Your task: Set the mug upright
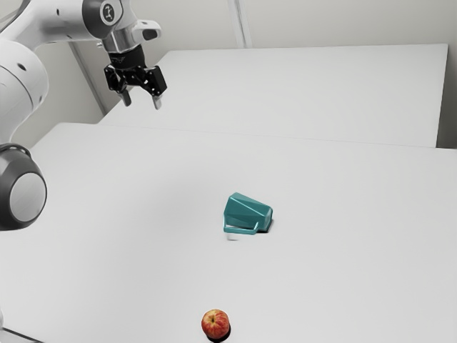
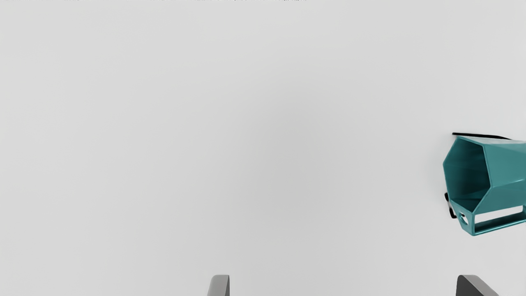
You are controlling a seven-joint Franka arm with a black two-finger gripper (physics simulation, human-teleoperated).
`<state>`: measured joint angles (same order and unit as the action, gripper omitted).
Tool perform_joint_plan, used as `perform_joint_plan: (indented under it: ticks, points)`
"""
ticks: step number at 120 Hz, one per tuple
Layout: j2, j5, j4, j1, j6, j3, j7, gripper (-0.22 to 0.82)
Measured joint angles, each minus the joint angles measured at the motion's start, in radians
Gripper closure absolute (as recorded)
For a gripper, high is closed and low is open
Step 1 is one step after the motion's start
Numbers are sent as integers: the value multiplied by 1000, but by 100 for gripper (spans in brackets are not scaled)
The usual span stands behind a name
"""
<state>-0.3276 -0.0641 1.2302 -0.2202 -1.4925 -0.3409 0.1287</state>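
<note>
The black gripper (image 1: pixel 142 102) hangs high above the table at the upper left of the exterior view, well apart from the mug. A teal faceted mug (image 1: pixel 248 212) lies on its side near the middle of the table, its handle toward the exterior view's bottom. In the wrist view the mug (image 2: pixel 506 164) shows its open mouth, with its far end cut off by the picture's edge. The gripper (image 2: pixel 343 283) stands open there, nothing between its widely spaced fingertips.
A red apple (image 1: pixel 215 324) rests on the white table (image 1: pixel 128 236), toward the exterior view's bottom edge. Behind the table stands another white surface (image 1: pixel 300 93) against the wall.
</note>
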Motion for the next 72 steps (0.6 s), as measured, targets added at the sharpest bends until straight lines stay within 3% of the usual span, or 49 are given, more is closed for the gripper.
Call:
perform_joint_plan:
  ticks: [29,58,72]
  points:
    - [17,-69,62,2,-8,-3,13,0]
    - [156,-325,524,-6,-152,-1,19,0]
    - [186,-439,657,-10,-226,-1,43,0]
